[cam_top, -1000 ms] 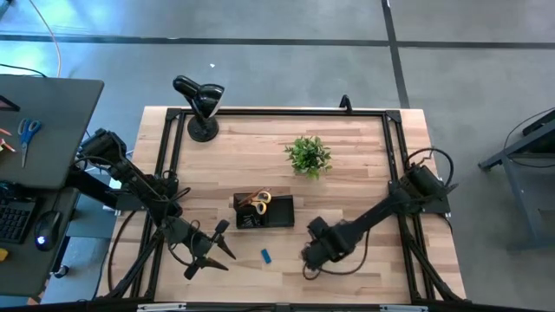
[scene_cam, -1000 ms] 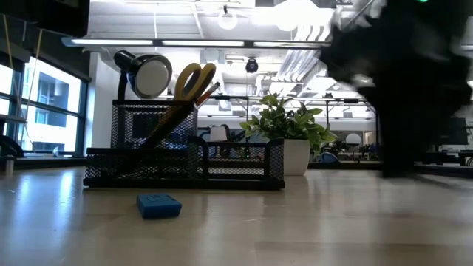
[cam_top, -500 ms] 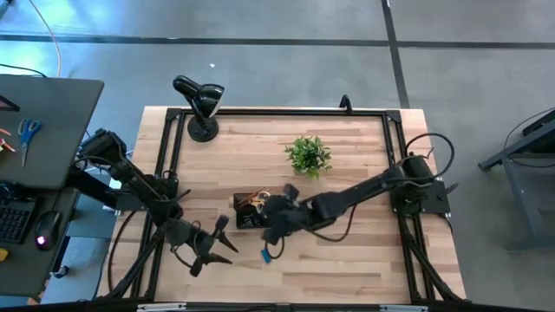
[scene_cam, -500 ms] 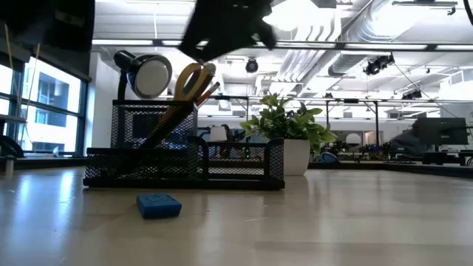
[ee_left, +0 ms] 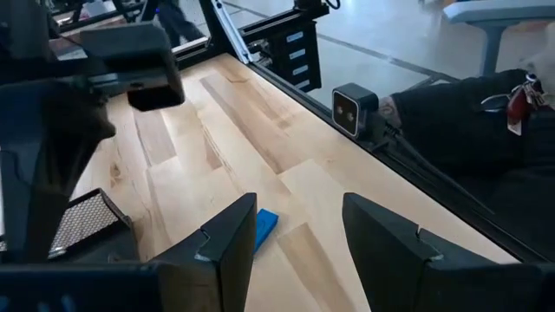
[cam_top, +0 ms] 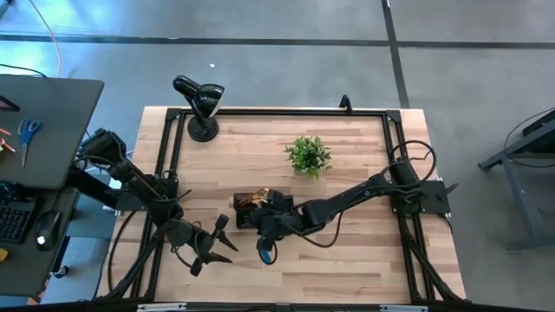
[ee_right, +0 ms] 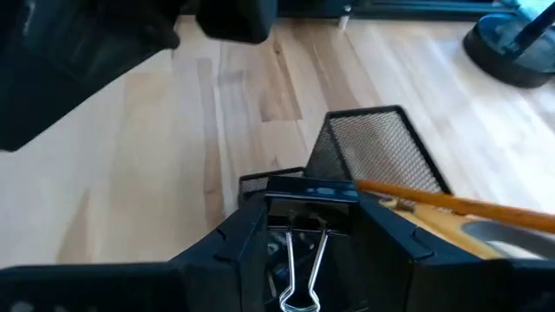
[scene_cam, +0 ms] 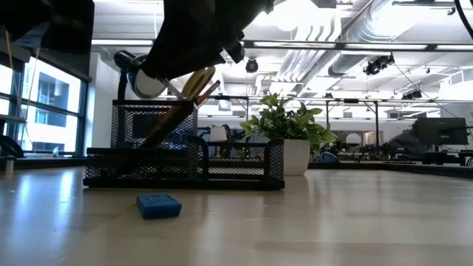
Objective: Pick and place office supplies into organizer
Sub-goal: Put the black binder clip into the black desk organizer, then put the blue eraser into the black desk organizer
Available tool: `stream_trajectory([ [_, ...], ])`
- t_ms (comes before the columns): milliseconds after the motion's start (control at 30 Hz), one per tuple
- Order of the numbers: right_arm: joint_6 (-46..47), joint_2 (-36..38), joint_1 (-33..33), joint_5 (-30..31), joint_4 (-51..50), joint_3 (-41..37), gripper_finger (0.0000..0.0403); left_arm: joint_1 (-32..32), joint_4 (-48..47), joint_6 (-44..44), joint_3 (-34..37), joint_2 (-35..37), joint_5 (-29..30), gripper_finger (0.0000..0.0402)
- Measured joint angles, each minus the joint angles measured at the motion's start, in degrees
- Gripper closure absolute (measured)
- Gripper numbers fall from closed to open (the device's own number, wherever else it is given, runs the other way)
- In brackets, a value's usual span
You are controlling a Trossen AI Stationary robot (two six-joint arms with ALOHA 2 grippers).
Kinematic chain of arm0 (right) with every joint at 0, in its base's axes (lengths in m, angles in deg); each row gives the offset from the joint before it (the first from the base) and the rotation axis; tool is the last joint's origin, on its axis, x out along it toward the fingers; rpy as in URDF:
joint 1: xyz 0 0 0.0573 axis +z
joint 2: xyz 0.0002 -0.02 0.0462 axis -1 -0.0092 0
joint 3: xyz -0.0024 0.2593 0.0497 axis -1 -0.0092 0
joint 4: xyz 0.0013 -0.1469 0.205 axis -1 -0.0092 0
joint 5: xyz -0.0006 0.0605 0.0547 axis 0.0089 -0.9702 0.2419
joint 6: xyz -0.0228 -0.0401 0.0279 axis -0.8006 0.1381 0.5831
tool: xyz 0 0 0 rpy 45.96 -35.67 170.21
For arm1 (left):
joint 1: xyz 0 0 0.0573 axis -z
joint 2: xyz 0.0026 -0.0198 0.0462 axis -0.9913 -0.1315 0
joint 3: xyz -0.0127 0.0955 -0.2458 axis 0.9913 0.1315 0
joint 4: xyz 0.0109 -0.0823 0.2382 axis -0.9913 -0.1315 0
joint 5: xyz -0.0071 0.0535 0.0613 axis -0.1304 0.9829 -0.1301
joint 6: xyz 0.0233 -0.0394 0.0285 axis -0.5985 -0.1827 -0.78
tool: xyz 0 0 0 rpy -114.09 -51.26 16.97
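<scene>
The black mesh organizer (cam_top: 251, 211) stands mid-table and holds yellow-handled scissors (scene_cam: 194, 77) and an orange pencil (ee_right: 451, 204). My right gripper (cam_top: 263, 224) hovers over the organizer's near right part, shut on a black binder clip (ee_right: 310, 192). A small blue eraser (cam_top: 266, 255) lies flat on the table in front of the organizer; it also shows in the low view (scene_cam: 158, 205). My left gripper (cam_top: 222, 242) is open and empty, to the left of the eraser (ee_left: 264, 227), pointing toward it. My right gripper pinches the binder clip's black body (ee_right: 277, 198) between its two fingers (ee_right: 247, 234), one at each end of the body. The clip's silver wire handles (ee_right: 299, 260) point back toward the wrist. The clip is held clear of the table, over the organizer (ee_right: 373, 147).
A small green potted plant (cam_top: 308, 156) stands behind and to the right of the organizer. A black gooseneck lamp (cam_top: 201, 104) is at the far left corner. The right arm (cam_top: 347, 201) stretches across the table's right half. Bare wood lies at the near right.
My right gripper has swept from the near right of the table toward the left and a little toward the far edge. It now hangs over the organizer. The eraser and organizer have stayed put.
</scene>
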State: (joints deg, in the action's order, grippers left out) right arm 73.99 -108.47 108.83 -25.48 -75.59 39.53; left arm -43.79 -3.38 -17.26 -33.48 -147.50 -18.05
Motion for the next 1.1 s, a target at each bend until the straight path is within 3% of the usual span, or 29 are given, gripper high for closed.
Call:
stream_trajectory([
  [233, -0.9, 0.0, -1.1, 0.8, 0.5, 0.0, 0.0269, 0.0, 0.0, 0.0, 0.0, 0.0, -0.8, 0.0241],
  [733, -0.7, 0.0, -2.2, -1.1, 0.8, 0.0, 0.0203, 0.0, 0.0, 0.1, 0.0, 0.0, -1.6, 0.024],
  [1100, -0.4, 0.9, -0.2, -1.1, 0.5, 0.0, 0.0215, 0.0, 0.0, 0.9, 0.0, 0.0, -1.6, 0.024],
])
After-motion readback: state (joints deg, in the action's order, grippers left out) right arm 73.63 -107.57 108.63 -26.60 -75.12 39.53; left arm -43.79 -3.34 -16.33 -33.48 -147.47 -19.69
